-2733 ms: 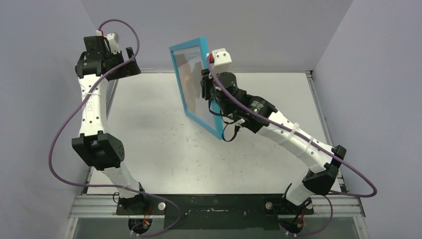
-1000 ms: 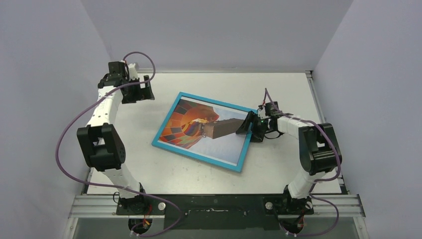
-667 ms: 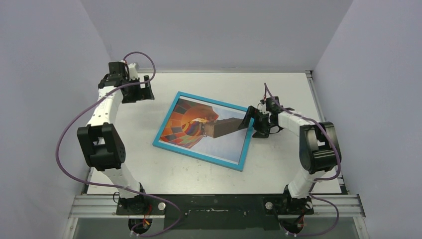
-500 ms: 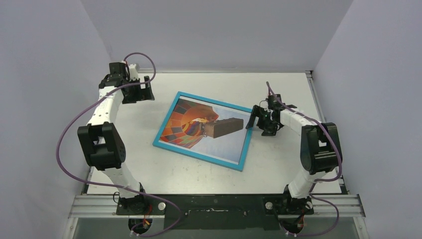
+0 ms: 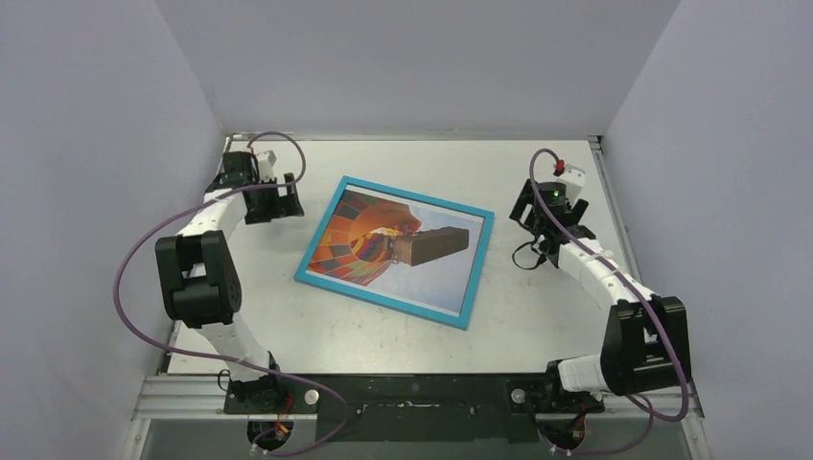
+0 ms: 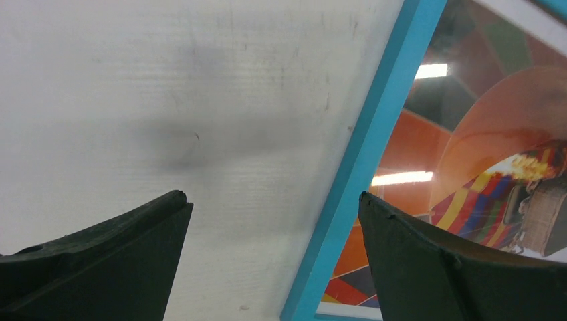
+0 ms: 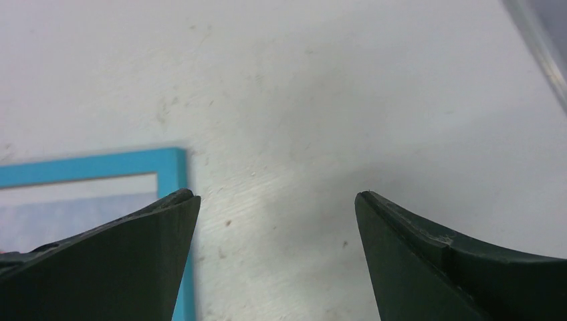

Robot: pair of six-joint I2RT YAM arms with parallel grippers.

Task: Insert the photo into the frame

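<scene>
The frame (image 5: 473, 276) lies flat and face up in the middle of the table, its thin blue border turned slightly clockwise. Inside it sits the photo (image 5: 350, 240), an orange, red and blue balloon with a brown basket on pale sky. My left gripper (image 5: 276, 196) hovers open at the frame's upper left; in the left wrist view its fingers (image 6: 428, 267) straddle the blue edge (image 6: 374, 154) beside the photo (image 6: 481, 134). My right gripper (image 5: 535, 218) stands open, holding nothing, just right of the frame's far right corner (image 7: 100, 164).
The white table (image 5: 383, 331) is walled at the back and both sides. A metal rail (image 7: 538, 47) runs along its right edge near my right gripper (image 7: 274, 194). Purple cables loop off both arms.
The frame went from upright in my right gripper to flat on the table. The right gripper opened, let go and drew back to the right. My left gripper came down nearer the frame.
</scene>
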